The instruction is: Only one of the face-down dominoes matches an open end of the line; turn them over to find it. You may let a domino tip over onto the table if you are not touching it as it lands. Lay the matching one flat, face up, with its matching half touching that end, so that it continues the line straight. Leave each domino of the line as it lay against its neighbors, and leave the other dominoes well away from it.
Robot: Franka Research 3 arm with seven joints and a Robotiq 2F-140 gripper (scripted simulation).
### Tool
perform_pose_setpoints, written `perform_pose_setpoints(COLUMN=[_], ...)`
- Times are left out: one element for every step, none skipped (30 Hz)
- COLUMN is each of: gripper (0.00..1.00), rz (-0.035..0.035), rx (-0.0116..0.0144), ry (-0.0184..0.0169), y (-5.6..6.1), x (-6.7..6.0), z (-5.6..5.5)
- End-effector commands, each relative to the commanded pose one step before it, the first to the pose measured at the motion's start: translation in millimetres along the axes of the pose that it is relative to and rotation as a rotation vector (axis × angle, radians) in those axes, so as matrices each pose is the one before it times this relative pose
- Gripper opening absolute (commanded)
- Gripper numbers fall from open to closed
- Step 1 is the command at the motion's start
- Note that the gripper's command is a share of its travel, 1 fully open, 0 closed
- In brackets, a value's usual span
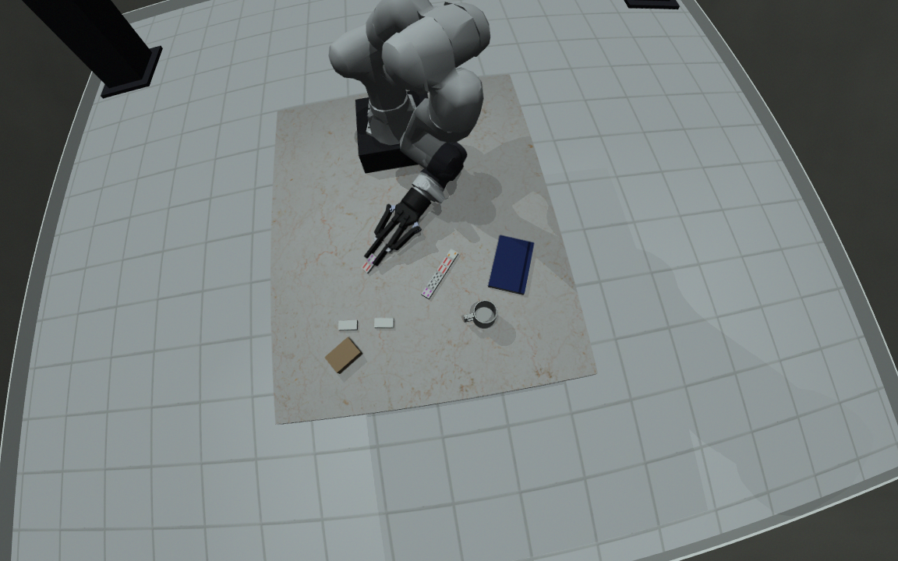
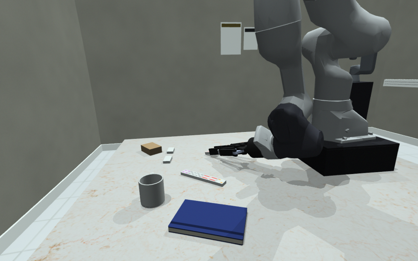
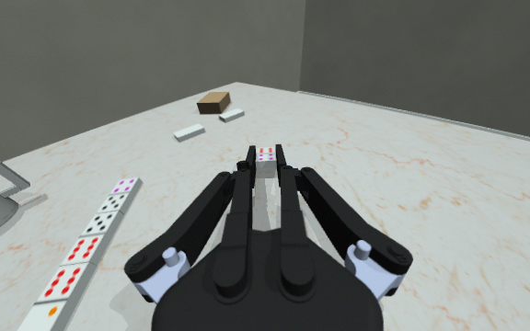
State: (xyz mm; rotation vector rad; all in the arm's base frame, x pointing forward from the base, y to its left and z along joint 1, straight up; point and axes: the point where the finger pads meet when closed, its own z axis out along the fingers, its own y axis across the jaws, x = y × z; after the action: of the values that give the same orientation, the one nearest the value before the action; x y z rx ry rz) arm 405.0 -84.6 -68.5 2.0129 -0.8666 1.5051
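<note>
My gripper reaches out almost level, low over the marble table, and is shut on a domino held by its long sides. The domino is face up, with red pips on its far half and purple pips nearer; it also shows in the top view. The line of dominoes lies face up to the gripper's left in the wrist view; its far end is purple, its near end has one orange pip. Two white face-down dominoes lie further out, apart from the line.
A brown box sits beside the face-down dominoes. A grey mug and a blue book stand on the far side of the line from the gripper. The robot base is behind the gripper.
</note>
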Motion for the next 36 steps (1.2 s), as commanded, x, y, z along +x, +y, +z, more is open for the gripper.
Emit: perform_pose_setpoints(gripper=[0.23,0.34,0.34,0.34,0.34,0.34,0.34,0.34,0.34,0.34,0.34,0.34,0.34,0.34,0.34,0.34,0.34,0.34,0.34,0.34,0.34,0.34,0.34,0.34,0.34,0.34,0.34,0.34,0.34,0.34,0.34,0.34,0.34,0.34,0.34,0.34], rz=[0.00592,0.00000,0.00000,0.00000,0.00000,0.00000,0.00000,0.00000,0.00000,0.00000,0.00000,0.00000,0.00000,0.00000,0.00000,0.00000,0.00000,0.00000,0.00000,0.00000,0.00000,0.00000,0.00000,0.00000,0.00000,0.00000,0.00000,0.00000,0.00000,0.00000,0.00000,0.00000,0.00000,0.00000,0.00000,0.00000], rx=[0.00181,0.00000,0.00000,0.00000,0.00000,0.00000,0.00000,0.00000,0.00000,0.00000,0.00000,0.00000,0.00000,0.00000,0.00000,0.00000,0.00000,0.00000,0.00000,0.00000,0.00000,0.00000,0.00000,0.00000,0.00000,0.00000,0.00000,0.00000,0.00000,0.00000,0.00000,0.00000,0.00000,0.00000,0.00000,0.00000], ry=[0.00208,0.00000,0.00000,0.00000,0.00000,0.00000,0.00000,0.00000,0.00000,0.00000,0.00000,0.00000,0.00000,0.00000,0.00000,0.00000,0.00000,0.00000,0.00000,0.00000,0.00000,0.00000,0.00000,0.00000,0.00000,0.00000,0.00000,0.00000,0.00000,0.00000,0.00000,0.00000,0.00000,0.00000,0.00000,0.00000], y=[-1.15,0.00,0.00,0.00,0.00,0.00,0.00,0.00,0.00,0.00,0.00,0.00,0.00,0.00,0.00,0.00,0.00,0.00,0.00,0.00,0.00,0.00,0.00,0.00,0.00,0.00,0.00,0.00,0.00,0.00,0.00,0.00,0.00,0.00,0.00,0.00], x=[0.14,0.00,0.00,0.00,0.00,0.00,0.00,0.00,0.00,0.00,0.00,0.00,0.00,0.00,0.00,0.00,0.00,0.00,0.00,0.00,0.00,0.00,0.00,0.00,0.00,0.00,0.00,0.00,0.00,0.00,0.00,0.00,0.00,0.00,0.00,0.00], z=[-0.31,0.00,0.00,0.00,0.00,0.00,0.00,0.00,0.00,0.00,0.00,0.00,0.00,0.00,0.00,0.00,0.00,0.00,0.00,0.00,0.00,0.00,0.00,0.00,0.00,0.00,0.00,0.00,0.00,0.00,0.00,0.00,0.00,0.00,0.00,0.00])
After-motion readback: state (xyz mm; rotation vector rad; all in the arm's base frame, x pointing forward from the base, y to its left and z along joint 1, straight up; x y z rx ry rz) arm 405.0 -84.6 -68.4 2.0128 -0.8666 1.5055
